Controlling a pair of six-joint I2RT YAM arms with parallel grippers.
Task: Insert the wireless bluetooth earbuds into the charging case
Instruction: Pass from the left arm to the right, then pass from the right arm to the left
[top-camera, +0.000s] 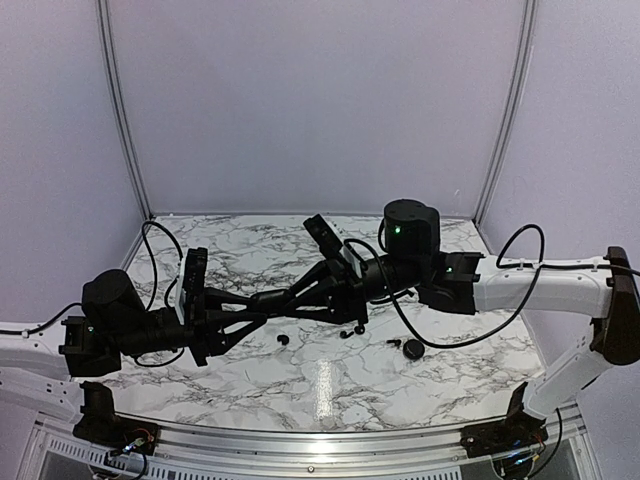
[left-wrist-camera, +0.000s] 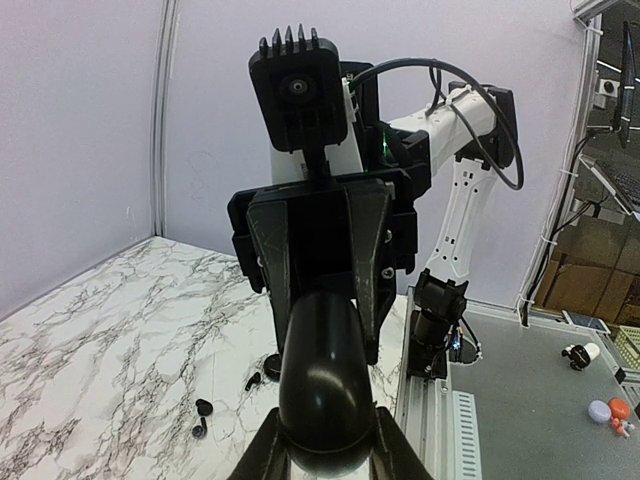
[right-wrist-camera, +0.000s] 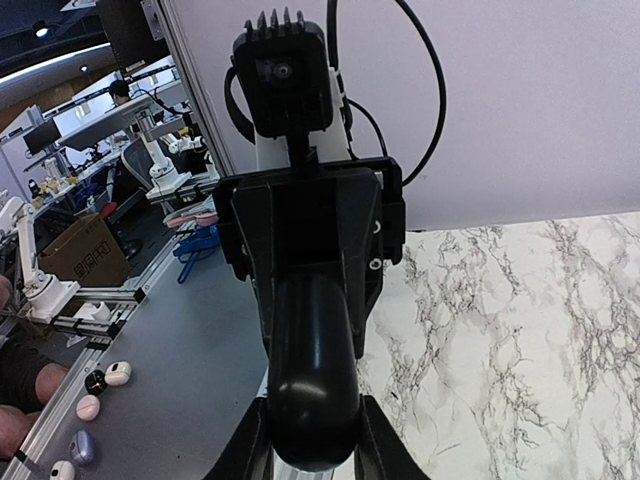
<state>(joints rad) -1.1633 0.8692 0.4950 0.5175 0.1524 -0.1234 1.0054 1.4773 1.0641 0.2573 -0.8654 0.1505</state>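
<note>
Lying loose on the marble tabletop (top-camera: 250, 375) a little beyond your arm bases, the tiny glossy black earbuds (top-camera: 283, 340) are scattered in a ragged row, about four as far as the top view shows. One sits alone to the left, a pair is close together near the middle, and another is further right, just beside a round black piece (top-camera: 412, 349). None touches a gripper. Above and just behind them, your two arms meet nose to nose over the middle of the table, sharing the charging case (left-wrist-camera: 322, 380), a smooth black capsule held clear of the surface. Your left gripper (left-wrist-camera: 325, 445) has its jaws drawn in against one end of the case, a finger (left-wrist-camera: 262, 452) pressed on each flank. Your right gripper (right-wrist-camera: 310, 440) clasps the opposite end the same way, jaws only as far apart as the case is wide. Beyond the arms, the marble runs on to the plain pale back wall (top-camera: 320, 100).
</note>
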